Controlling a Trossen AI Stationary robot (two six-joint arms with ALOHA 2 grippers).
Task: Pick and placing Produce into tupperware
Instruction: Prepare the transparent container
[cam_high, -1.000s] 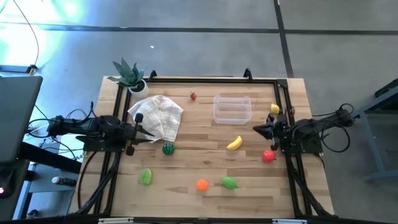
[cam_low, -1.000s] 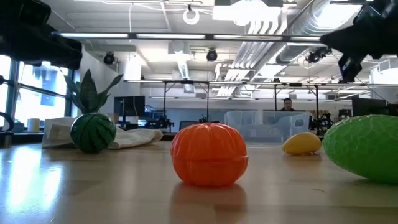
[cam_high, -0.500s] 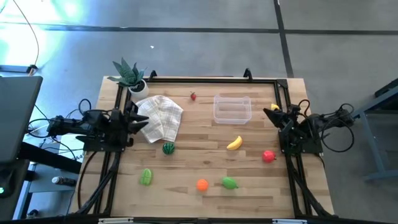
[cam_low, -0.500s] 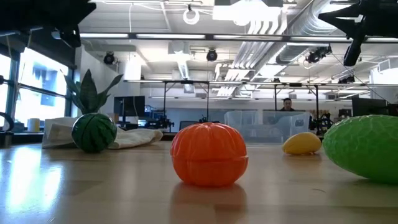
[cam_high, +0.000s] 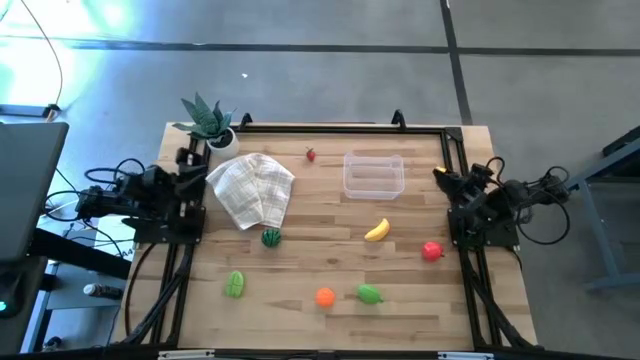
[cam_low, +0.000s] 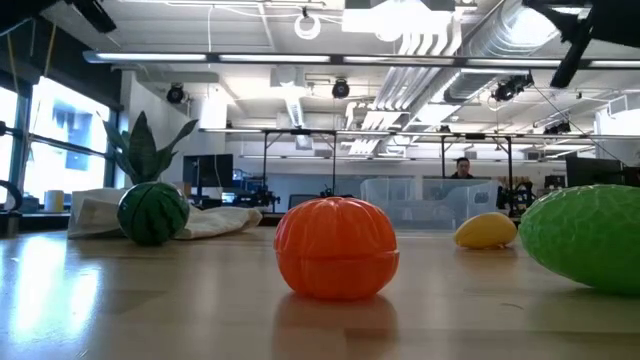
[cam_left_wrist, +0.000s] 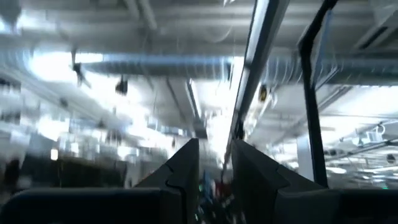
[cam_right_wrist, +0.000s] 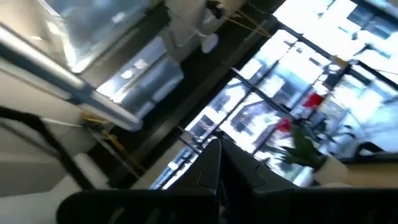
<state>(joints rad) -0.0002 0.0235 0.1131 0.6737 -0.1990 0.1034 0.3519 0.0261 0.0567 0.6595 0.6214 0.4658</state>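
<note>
High view: clear shallow rectangular plastic tupperware (cam_high: 373, 173) sat empty at 1 o'clock from table centre; probably light, stiff, slippery, best pinched at a rim. Left wrist: left gripper (cam_left_wrist: 214, 163) slightly parted, holding nothing. Right wrist: right gripper (cam_right_wrist: 219, 163) fully closed, empty

No text, label, brand, number or sign can be read anywhere in these views.
</note>
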